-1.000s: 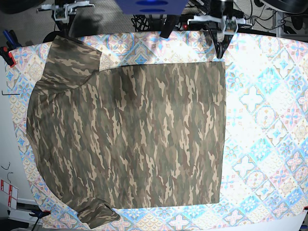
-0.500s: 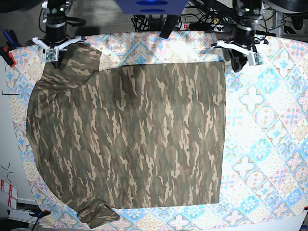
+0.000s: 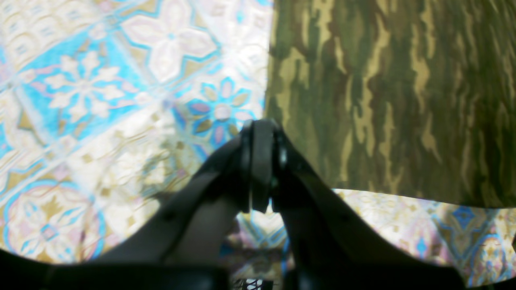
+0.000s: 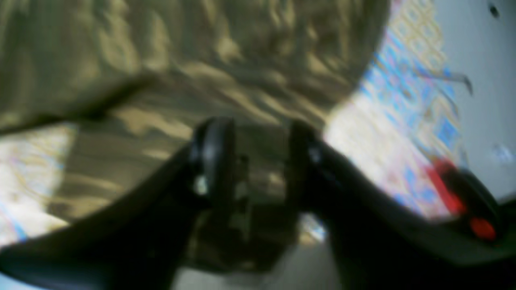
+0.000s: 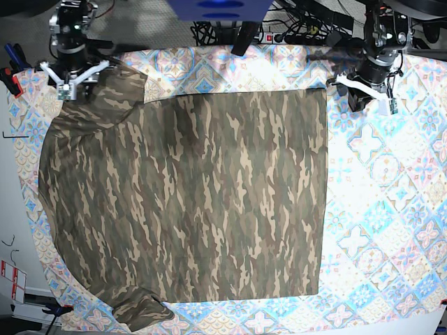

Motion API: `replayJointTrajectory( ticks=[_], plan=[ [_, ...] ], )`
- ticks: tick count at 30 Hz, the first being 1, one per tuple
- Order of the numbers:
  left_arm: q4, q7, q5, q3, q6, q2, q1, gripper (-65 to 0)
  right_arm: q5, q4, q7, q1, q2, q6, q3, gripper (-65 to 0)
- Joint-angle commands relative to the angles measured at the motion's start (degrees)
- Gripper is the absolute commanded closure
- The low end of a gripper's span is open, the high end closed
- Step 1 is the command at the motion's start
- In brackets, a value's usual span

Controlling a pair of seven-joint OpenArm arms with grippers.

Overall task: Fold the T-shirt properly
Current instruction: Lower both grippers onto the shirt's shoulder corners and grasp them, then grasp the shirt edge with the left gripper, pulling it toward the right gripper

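Patterned tile-print cloth is covering the worktop (image 5: 391, 209), where the camouflage T-shirt (image 5: 202, 202) is lying flat and soft. Beside its hem corner, the left hand (image 3: 261, 169) is hovering pinched shut, empty. Over a sleeve, the right hand (image 4: 254, 161) is spreading narrowly apart.

T-shirt (image 5: 188, 195): camouflage all over, olive green with brown and tan streaks running along the cloth; the same print shows under and ahead of the right gripper (image 4: 254, 155).
Tablecloth (image 5: 391, 209): patterned tiles in sky blue, cream, gold and touches of pink, with flower and star shapes; it lies to the left of the left gripper (image 3: 262, 133) in its own view.
Left gripper: black fingers.
Right gripper: black too, as far as the blurred view lets me judge.
Clamp (image 4: 463, 201): red and black, off to the right gripper's right.
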Motion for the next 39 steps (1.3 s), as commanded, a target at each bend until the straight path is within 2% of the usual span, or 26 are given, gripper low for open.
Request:
replayJointTrajectory(
  ticks=[1, 3, 6, 8, 10, 15, 27, 35, 39],
  plan=[
    [0.9, -1.0, -0.3, -0.3, -0.2, -0.5, 0.2, 0.0, 2.1, 0.7, 1.5, 0.8, 0.3, 1.5, 2.0, -30.6],
    [0.9, -1.0, -0.3, -0.3, -0.2, -0.5, 0.2, 0.0, 7.0, -0.6, 1.2, 2.1, 0.2, 5.3, 5.5, -36.5],
    [0.9, -1.0, -0.3, -0.4, -0.2, -0.5, 0.2, 0.0, 14.0, -5.1, -2.7, 3.3, 0.2, 10.6, 11.2, -42.7],
    [0.9, -1.0, -0.2, -0.4, -0.2, -0.5, 0.2, 0.0, 16.7, -8.6, -5.5, 5.3, 0.2, 14.9, 14.2, -43.1],
    [0.9, -1.0, -0.2, -0.4, -0.2, -0.5, 0.2, 0.0, 16.9, -11.8, -6.7, 8.0, 0.2, 18.0, 16.5, -43.1],
    [0.9, -1.0, -0.2, -0.4, -0.2, -0.5, 0.2, 0.0, 16.9, -19.1, -7.1, 10.6, 0.2, 23.8, 19.1, -43.1],
    [0.9, -1.0, -0.2, -0.4, -0.2, -0.6, 0.2, 0.0, 16.9, -27.2, -7.3, 12.3, 0.2, 24.4, 18.5, -43.1],
    [-2.6, -0.8, 2.8, -0.4, -0.2, -1.9, -1.9, 0.0, 16.9, -26.8, -6.9, 9.3, 0.2, 24.4, 3.8, -41.3],
    [-8.0, 3.9, 2.4, -0.1, -0.3, -4.1, -6.1, 0.0, 16.9, -26.8, -6.8, 9.3, 0.2, 24.4, 0.8, -36.3]
  ],
)
